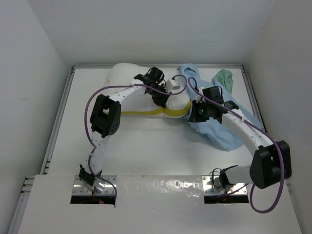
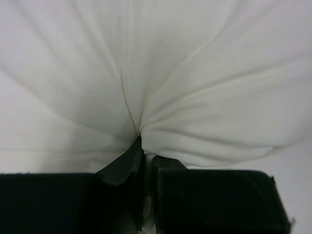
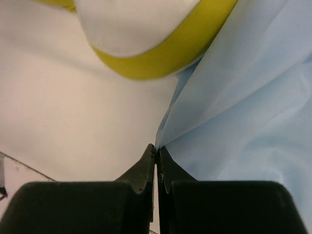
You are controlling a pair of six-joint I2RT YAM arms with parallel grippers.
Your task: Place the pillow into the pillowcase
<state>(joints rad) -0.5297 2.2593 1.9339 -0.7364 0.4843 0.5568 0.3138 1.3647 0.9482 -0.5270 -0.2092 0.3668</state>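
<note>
Left wrist: pinching pillow (image 2: pixel 195 73) with left gripper (image 2: pixel 144 146); right wrist: pillowcase (image 3: pixel 243 97) edge with right gripper (image 3: pixel 157 151). Could lose thin edge if tugged.

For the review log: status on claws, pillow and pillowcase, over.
Left claw shut on pillow fabric. Right claw shut on pillowcase edge. Pillow's piped end at the case edge, mostly outside. No obstruction seen.

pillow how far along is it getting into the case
Done: both grips are made. The left gripper is shut on a fold of the pillow, the right gripper on the light blue edge of the pillowcase. In hand: the pillow's yellow-piped corner sits right at that edge. To do: nearly all the pillow lies outside the case in the top view, so the insertion is not yet done.
</note>
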